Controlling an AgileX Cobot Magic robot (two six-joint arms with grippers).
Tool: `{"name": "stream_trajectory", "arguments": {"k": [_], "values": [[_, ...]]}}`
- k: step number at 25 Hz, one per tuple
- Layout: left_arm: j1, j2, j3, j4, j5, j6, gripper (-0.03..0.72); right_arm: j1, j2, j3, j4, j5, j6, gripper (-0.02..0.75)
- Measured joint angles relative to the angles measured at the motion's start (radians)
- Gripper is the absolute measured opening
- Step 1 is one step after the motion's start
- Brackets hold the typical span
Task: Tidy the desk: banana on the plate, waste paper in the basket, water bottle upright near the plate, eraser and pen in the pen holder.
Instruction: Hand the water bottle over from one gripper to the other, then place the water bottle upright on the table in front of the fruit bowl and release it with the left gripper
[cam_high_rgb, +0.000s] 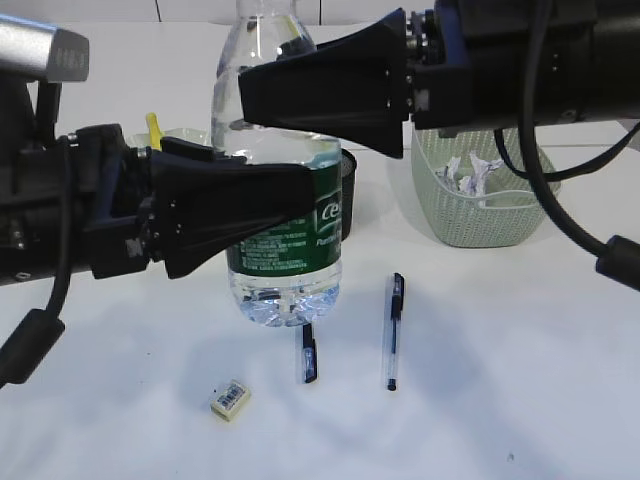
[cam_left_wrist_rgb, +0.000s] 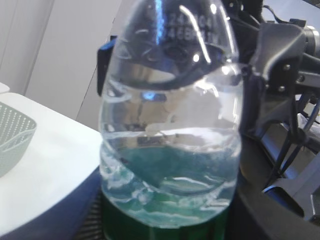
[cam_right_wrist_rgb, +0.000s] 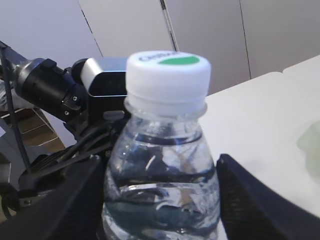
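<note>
The water bottle (cam_high_rgb: 285, 270), clear with a green label and white cap (cam_right_wrist_rgb: 167, 72), is held upright in the air above the middle of the table. My left gripper (cam_high_rgb: 300, 195) is shut on it at the label; in the left wrist view (cam_left_wrist_rgb: 165, 220) the bottle (cam_left_wrist_rgb: 170, 125) fills the frame. My right gripper (cam_high_rgb: 270, 95) is open around the bottle's shoulder (cam_right_wrist_rgb: 160, 200), with a small gap at one finger. One pen (cam_high_rgb: 393, 330) lies on the table, a second pen (cam_high_rgb: 308, 355) lies partly behind the bottle's base. The eraser (cam_high_rgb: 230, 400) lies at the front. The banana (cam_high_rgb: 153, 128) shows only its yellow tip behind the left arm.
The green basket (cam_high_rgb: 455, 225) with crumpled paper (cam_high_rgb: 470, 172) inside stands at the back right; it also shows in the left wrist view (cam_left_wrist_rgb: 15, 140). A black pen holder (cam_high_rgb: 349, 195) stands just behind the bottle. The plate is mostly hidden by the left arm.
</note>
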Motion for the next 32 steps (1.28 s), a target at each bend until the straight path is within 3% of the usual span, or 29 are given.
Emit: {"name": "stream_trajectory", "arguments": {"k": [3,8,15,18,21,26,32], "values": [[0.0,0.005,0.0,-0.005,0.032,0.041,0.394,0.0,0.0,0.0,-0.048,-0.028,0.053,0.55],[0.024,0.009,0.0,-0.025,0.069,0.068,0.393,0.001,-0.002,0.0,-0.169,-0.08,0.137,0.57],[0.172,0.009,0.0,-0.025,0.078,0.071,0.392,0.001,-0.002,0.0,-0.256,-0.106,0.224,0.571],[0.244,0.009,0.0,-0.025,0.082,0.071,0.392,0.002,-0.003,0.0,-0.346,-0.129,0.32,0.571],[0.301,0.009,0.0,-0.012,0.082,0.071,0.392,0.002,-0.003,-0.007,-0.531,-0.177,0.5,0.571],[0.378,0.009,0.0,0.016,0.091,0.071,0.392,0.002,-0.003,-0.051,-0.939,-0.211,0.9,0.571],[0.414,0.009,0.0,0.02,0.131,0.09,0.391,0.002,-0.003,-0.071,-1.377,-0.124,1.294,0.573]]}}
